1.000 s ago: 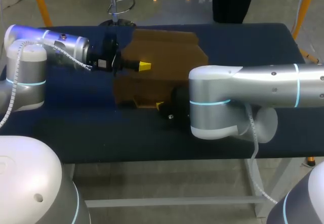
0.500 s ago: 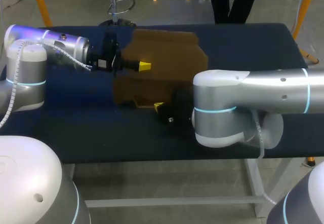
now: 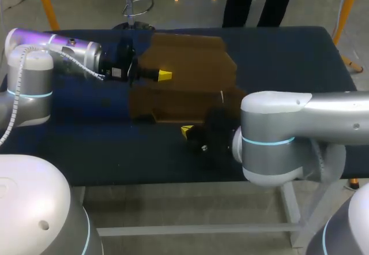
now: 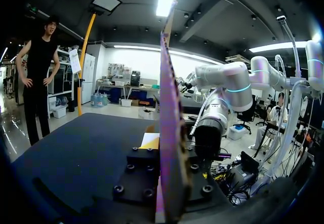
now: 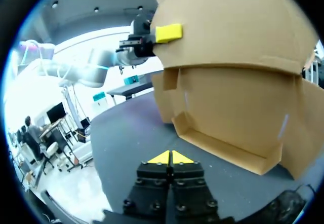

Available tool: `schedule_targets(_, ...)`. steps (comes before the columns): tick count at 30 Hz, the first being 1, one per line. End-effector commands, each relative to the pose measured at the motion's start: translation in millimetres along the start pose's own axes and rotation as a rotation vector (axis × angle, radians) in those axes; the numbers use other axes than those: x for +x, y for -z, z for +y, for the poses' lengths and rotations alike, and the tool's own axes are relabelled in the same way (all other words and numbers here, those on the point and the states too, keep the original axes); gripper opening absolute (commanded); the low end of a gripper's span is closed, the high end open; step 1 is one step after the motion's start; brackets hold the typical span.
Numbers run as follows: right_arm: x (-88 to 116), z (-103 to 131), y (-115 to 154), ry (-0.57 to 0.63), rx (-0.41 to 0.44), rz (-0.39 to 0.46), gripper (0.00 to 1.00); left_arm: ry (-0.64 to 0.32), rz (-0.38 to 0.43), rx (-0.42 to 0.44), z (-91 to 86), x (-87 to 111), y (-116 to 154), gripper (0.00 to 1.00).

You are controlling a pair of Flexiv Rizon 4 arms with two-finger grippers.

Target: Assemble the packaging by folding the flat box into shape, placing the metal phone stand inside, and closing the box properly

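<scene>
Dark table (image 3: pixel 288 53) | left claw (image 3: pixel 164 75) level, pinching box (image 3: pixel 190 64) panel | right claw (image 5: pixel 171 158) pressed together, low before box

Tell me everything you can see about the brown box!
The cardboard box is brown, half folded, with flaps open and a shallow tray edge in front. It stands on the dark blue table. The left gripper pinches its raised panel from the side. The right gripper, shut, sits in front without touching it.

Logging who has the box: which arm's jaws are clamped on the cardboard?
The left arm: its jaws pinch the upper flap from both sides. On the right arm the jaws are shut on nothing, short of the box.
</scene>
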State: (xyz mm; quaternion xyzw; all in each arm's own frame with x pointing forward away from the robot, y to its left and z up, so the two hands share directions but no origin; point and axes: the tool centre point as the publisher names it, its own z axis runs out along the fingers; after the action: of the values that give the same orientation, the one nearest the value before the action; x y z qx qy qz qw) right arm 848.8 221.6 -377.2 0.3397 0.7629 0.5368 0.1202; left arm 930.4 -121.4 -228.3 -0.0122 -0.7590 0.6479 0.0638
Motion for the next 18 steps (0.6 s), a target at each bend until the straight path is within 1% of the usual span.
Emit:
schedule_targets(1, -3, 2, 36, 0.013, 0.005, 0.039, 0.00, 0.001, 0.001, -0.003, 2.3, 0.2, 0, 0.00)
schedule_targets(10, -6, -3, 70, 0.050, 0.022, 0.086, 0.00, 0.001, 0.001, -0.003, 2.3, 0.2, 0, 0.00)
schedule_targets(18, -15, -6, 93, 0.070, 0.020, 0.134, 0.00, 0.001, 0.001, -0.003, 2.3, 0.2, 0, 0.00)
